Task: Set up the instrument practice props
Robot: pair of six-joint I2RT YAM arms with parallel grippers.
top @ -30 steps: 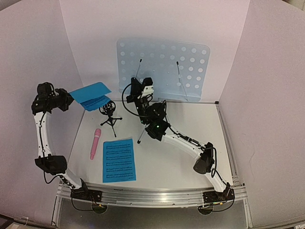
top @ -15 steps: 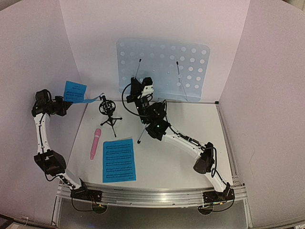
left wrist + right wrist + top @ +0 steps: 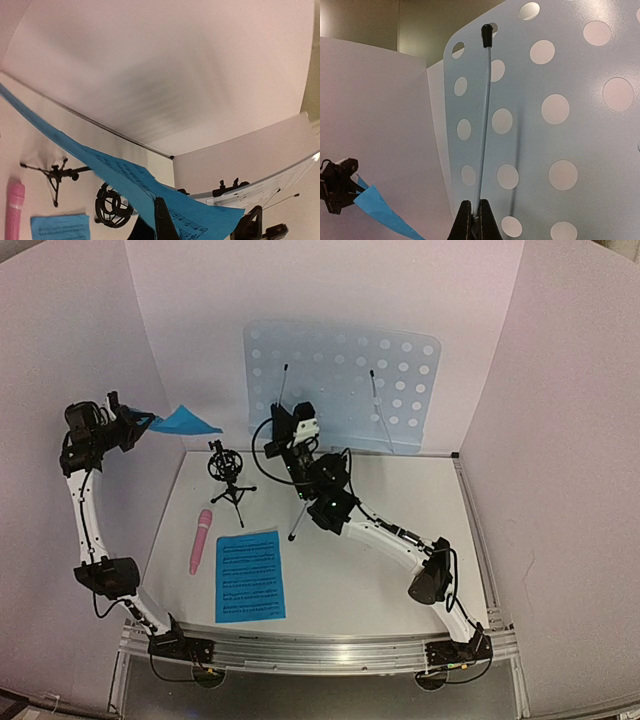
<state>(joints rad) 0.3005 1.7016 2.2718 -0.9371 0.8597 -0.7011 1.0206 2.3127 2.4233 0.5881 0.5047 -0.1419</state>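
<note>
At left end effector point(image 3: 141, 420) tip, blue page point(image 3: 188, 421) juts rightward.

The music stand point(image 3: 335, 390) looked like matt pale-blue plastic, its rod point(image 3: 483, 125) thin metal. The raised sheet-music page point(image 3: 185, 421) was thin, limp paper; the pink microphone point(image 3: 201, 541) looked like smooth plastic.

White table point(image 3: 400, 580), matte, shown from above. Behind the table: pale back wall point(image 3: 330, 280), upright, joined to the far edge along a thin dark seam. Left of the table: pale side wall point(image 3: 60, 330), angled outward. Right of the table: matching side wall point(image 3: 560, 440). Along the table's near edge: silver metal rail point(image 3: 320, 652), spanning the full width.
</note>
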